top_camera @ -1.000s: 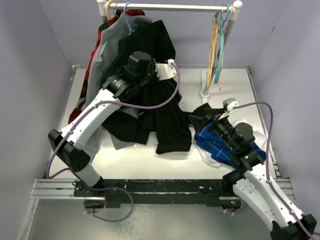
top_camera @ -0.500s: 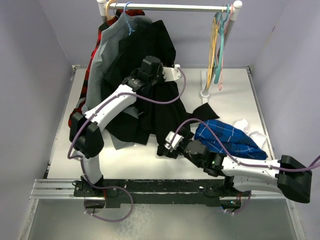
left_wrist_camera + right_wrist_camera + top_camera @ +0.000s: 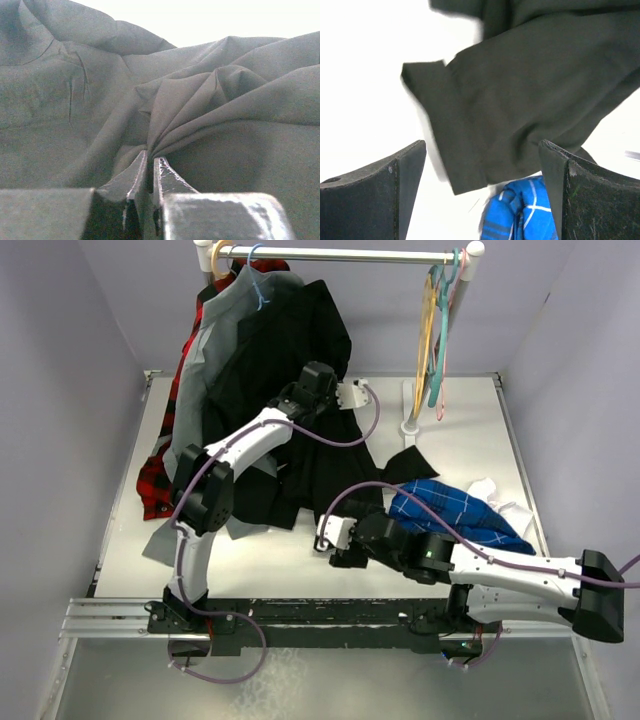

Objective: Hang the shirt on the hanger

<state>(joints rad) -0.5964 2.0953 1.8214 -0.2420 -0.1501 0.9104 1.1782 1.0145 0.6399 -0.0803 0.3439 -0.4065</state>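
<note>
The left gripper is pinching a fold of the black shirt. Its two fingers are pressing together on the cloth, and creases are fanning out just beyond the fingertips. Seen from above, the shirt is draping from the rail down onto the table, spreading on both sides of those fingers and lying beside a grey shirt. The right gripper is hovering low over the table with its fingers spread wide apart, gripping nothing. A flap of black cloth is lying between and beyond them, and it is unclear whether it belongs to the same garment. A blue-checked shirt is bunching up between these fingers, nearer the right-hand one. The yellow-orange hanger is hanging on the rail, well apart from both pairs of fingers, beyond and to the right of the left ones.
</note>
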